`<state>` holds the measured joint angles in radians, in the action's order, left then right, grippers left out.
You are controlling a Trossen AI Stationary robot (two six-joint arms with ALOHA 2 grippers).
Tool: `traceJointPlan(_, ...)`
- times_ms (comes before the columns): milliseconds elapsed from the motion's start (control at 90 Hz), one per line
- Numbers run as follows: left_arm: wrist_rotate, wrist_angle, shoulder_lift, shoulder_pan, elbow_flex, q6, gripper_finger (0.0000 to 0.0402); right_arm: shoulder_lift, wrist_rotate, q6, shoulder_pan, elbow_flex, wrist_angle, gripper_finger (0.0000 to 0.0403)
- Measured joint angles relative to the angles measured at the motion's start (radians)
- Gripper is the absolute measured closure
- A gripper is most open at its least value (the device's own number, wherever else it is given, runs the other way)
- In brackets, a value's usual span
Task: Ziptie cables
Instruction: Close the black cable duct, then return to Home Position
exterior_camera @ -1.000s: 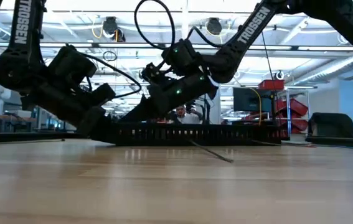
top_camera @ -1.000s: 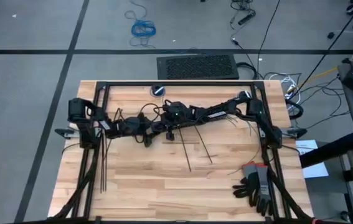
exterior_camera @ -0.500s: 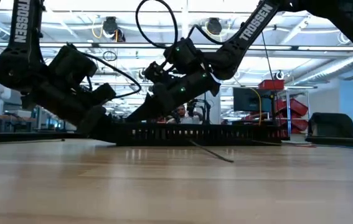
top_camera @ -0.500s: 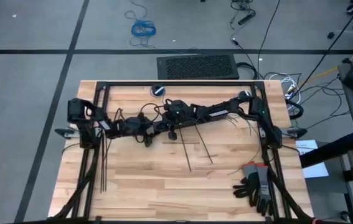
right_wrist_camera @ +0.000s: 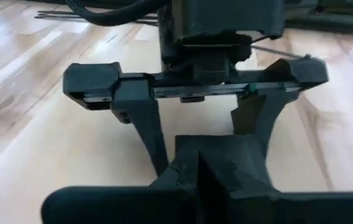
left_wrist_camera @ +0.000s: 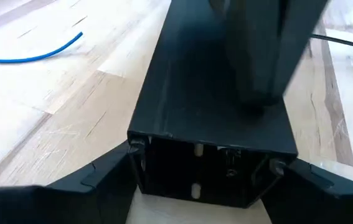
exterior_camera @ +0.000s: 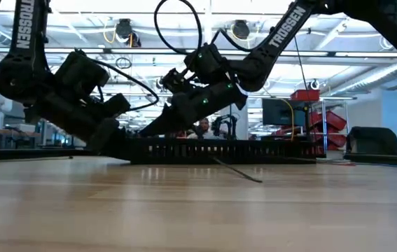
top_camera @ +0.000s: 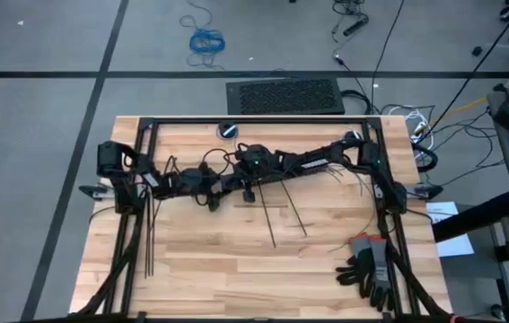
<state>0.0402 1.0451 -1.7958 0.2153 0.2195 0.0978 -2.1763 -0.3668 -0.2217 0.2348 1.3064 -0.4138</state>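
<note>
A long black slotted bar [exterior_camera: 219, 150] lies on the wooden table, under my right arm in the high view. My left gripper [top_camera: 216, 187] reaches in from the table's left and is shut on the bar's left end [left_wrist_camera: 210, 140]. My right gripper [top_camera: 241, 179] comes from the right and slants down, shut, onto the bar close to that end. Black zipties lie flat at the left [top_camera: 149, 238] and in the middle [top_camera: 268, 220]. Thin cables splay by the right arm [top_camera: 337, 173]. A blue wire [left_wrist_camera: 33, 56] lies beyond the bar. My left gripper pinches the bar's left end between its two fingers [left_wrist_camera: 111, 177], one on each long side wall [left_wrist_camera: 140, 163]. The fingers come nearly level from the table's left, along the bar. The bar lies flat on the table. My right gripper sets its shut fingertips [left_wrist_camera: 257, 99] on the bar's top face [left_wrist_camera: 213, 93], a short way in from the held end. It slants down from the table's right. The exact place of touch is blurred.
A black frame [top_camera: 254, 121] borders the table's far edge and sides. Dark gloves [top_camera: 369, 269] lie at the near right corner. A small round object [top_camera: 228, 131] sits near the far edge. The near middle of the table is bare wood.
My right gripper's wrist has risen and tipped up slightly. The bar and my left gripper have stayed where they were.
</note>
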Motion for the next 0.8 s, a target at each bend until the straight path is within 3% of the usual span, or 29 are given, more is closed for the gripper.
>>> traceJointPlan(167,0.0,0.015,0.0,-0.001,0.0,0.002,0.0114,0.051,-0.044,0.018,0.0,0.004,-0.051,0.039)
traceJointPlan(356,-0.004,0.006,0.032,-0.007,-0.002,0.008,0.0113,0.145,-0.071,0.027,-0.001,0.004,0.092,0.0306)
traceJointPlan(600,-0.179,-0.029,0.048,0.051,0.007,0.087,0.0066,0.258,0.055,0.018,0.004,0.004,0.148,0.0192)
traceJointPlan(800,-0.259,-0.07,0.137,0.068,0.0,0.152,0.0047,0.342,0.057,0.022,0.01,0.004,0.2,0.0158)
